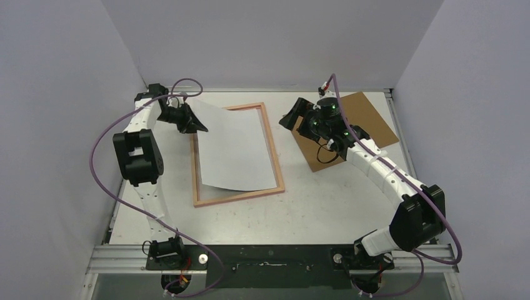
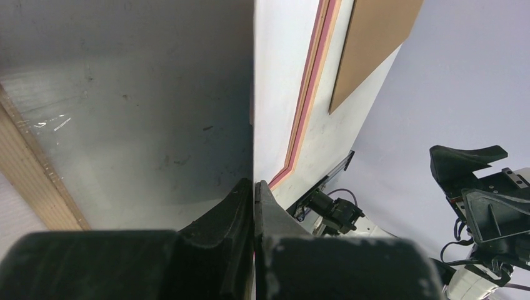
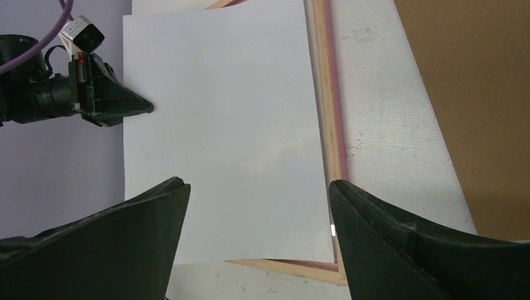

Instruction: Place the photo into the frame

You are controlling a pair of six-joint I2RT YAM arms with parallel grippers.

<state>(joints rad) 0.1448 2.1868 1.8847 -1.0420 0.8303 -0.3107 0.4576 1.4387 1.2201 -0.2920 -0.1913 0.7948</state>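
The left end effector (image 2: 254,187) is clamped shut on the photo's (image 1: 234,147) left edge, holding it over the frame (image 1: 276,159) on the desk (image 1: 325,200). Its printed face is turned down, unseen. Only the plain white back shows, covering most of the frame's opening. The right end effector (image 3: 257,183) hangs wide open and empty, right of the frame, by a brown board (image 1: 369,119).
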